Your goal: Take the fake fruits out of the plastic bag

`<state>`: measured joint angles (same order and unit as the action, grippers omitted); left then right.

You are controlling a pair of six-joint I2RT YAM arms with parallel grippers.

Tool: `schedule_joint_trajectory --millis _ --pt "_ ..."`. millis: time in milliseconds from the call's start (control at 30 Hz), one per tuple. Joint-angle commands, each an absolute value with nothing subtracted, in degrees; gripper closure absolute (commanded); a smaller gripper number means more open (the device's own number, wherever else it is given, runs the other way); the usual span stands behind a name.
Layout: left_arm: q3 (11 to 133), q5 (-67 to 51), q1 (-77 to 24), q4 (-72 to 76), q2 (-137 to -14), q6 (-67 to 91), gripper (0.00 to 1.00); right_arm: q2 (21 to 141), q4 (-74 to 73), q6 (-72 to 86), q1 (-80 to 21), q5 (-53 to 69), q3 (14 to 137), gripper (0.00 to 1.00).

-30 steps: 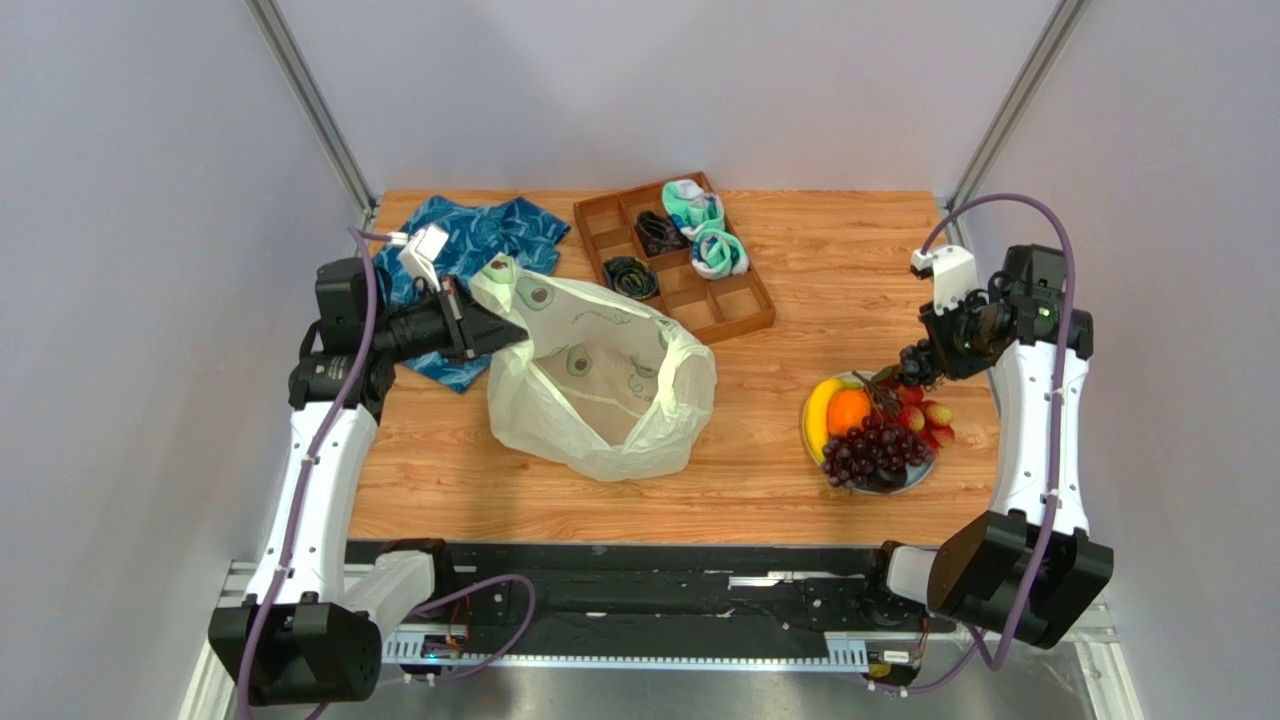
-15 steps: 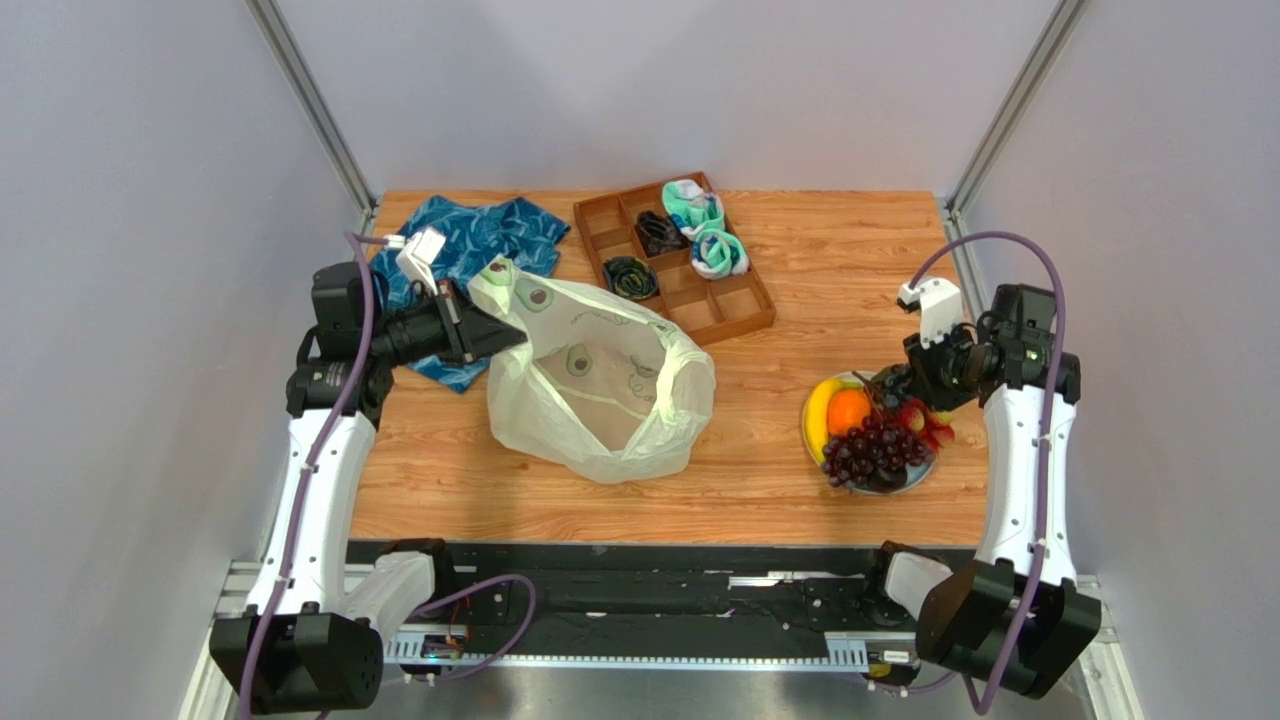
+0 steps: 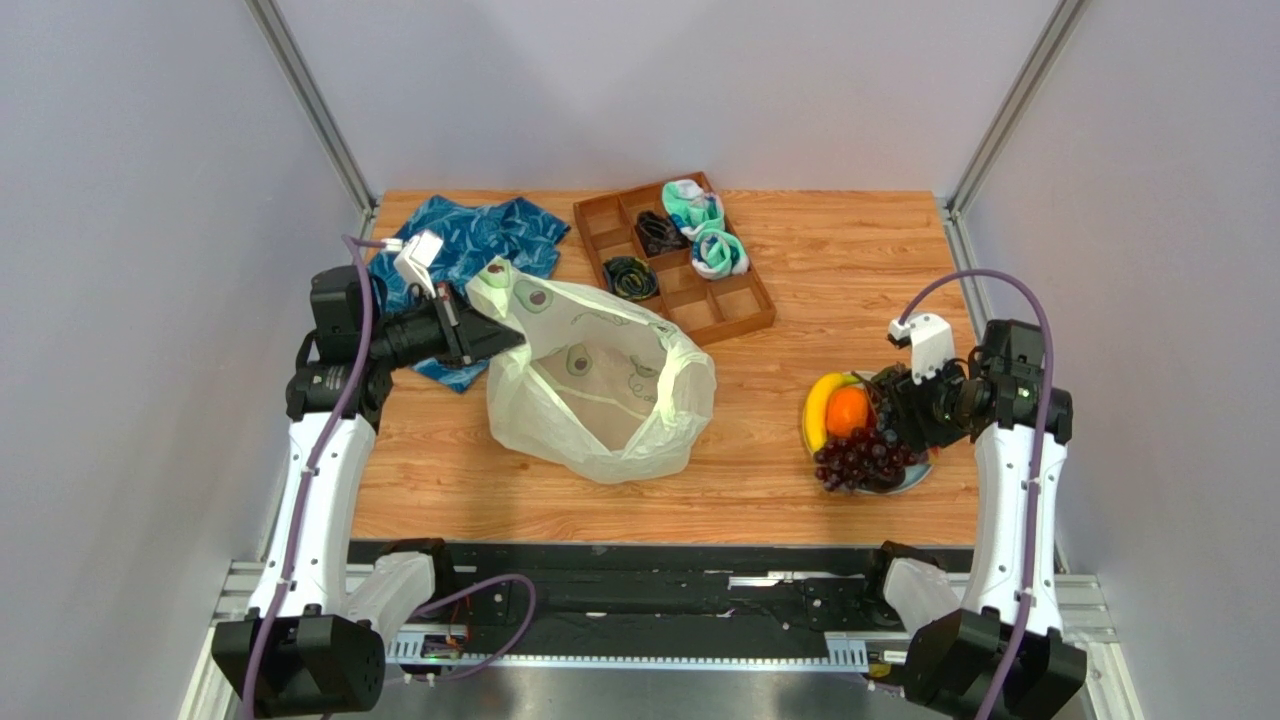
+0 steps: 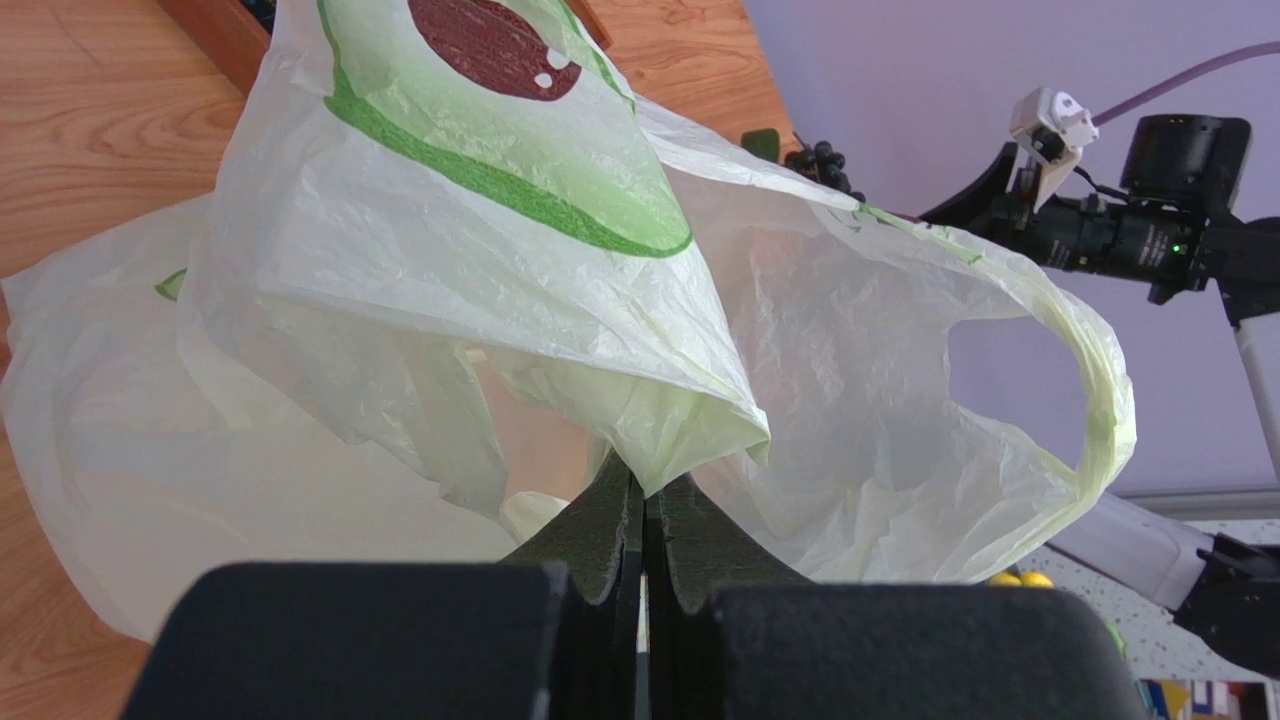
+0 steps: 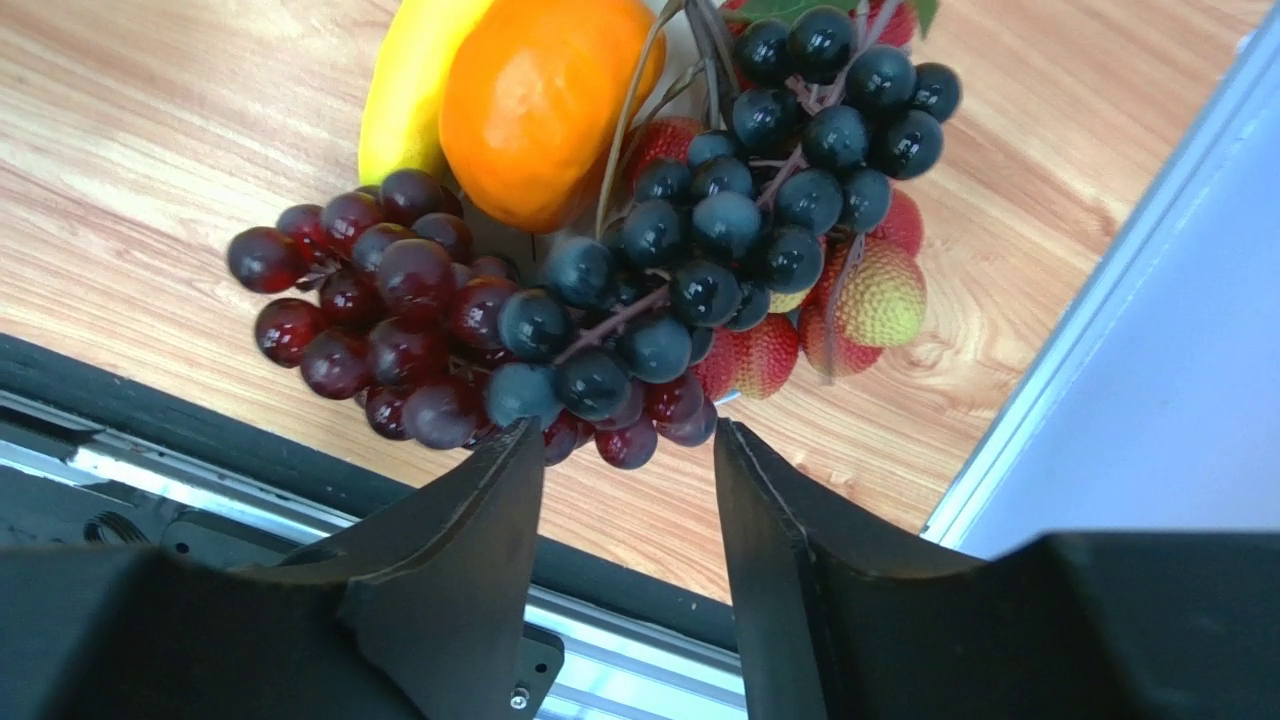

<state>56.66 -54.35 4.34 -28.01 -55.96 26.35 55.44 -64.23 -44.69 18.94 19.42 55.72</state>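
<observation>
light wooden table [image 3: 842, 285] between grey walls [image 3: 631, 90]. large crinkly pale translucent plastic bag [image 3: 601, 398] lies open mid-left, its rim pinched tight in the closed left gripper [image 4: 643, 518]. fake fruits [image 3: 860, 438] heaped at right, outside the bag: yellow banana [image 5: 403, 75], orange [image 5: 534, 98], red grape bunch [image 5: 376, 323], dark purple grape bunch [image 5: 721, 225]. right gripper [image 5: 624, 465] hangs just over them, fingers spread, holding nothing.
</observation>
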Motion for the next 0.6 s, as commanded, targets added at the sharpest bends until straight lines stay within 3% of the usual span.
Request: schedule_joint_trajectory --millis 0,333,433,467,500,567 --pt "56.5 -55.4 4.7 -25.1 -55.5 27.3 1.0 54.0 -63.1 -40.5 19.2 19.4 60.6 0.48" --pt "58.3 -55.7 4.8 -25.0 -57.0 28.1 1.0 60.3 -60.9 -33.5 19.2 27.4 72.3 0.46" --pt "59.2 -55.5 4.8 -24.7 -57.3 28.3 1.0 61.5 -59.8 -27.0 17.8 31.2 76.1 0.35" --pt "60.4 -55.7 4.8 -25.2 -57.5 28.0 1.0 63.1 -59.6 -25.2 17.0 31.1 77.2 0.1" --pt "61.2 -56.0 4.7 -25.7 -58.1 27.8 1.0 63.9 -59.4 -22.5 15.5 31.4 79.7 0.0" --pt "63.6 -56.1 4.8 -27.5 -58.9 26.9 1.0 66.1 -59.1 -20.3 14.1 31.5 82.0 0.0"
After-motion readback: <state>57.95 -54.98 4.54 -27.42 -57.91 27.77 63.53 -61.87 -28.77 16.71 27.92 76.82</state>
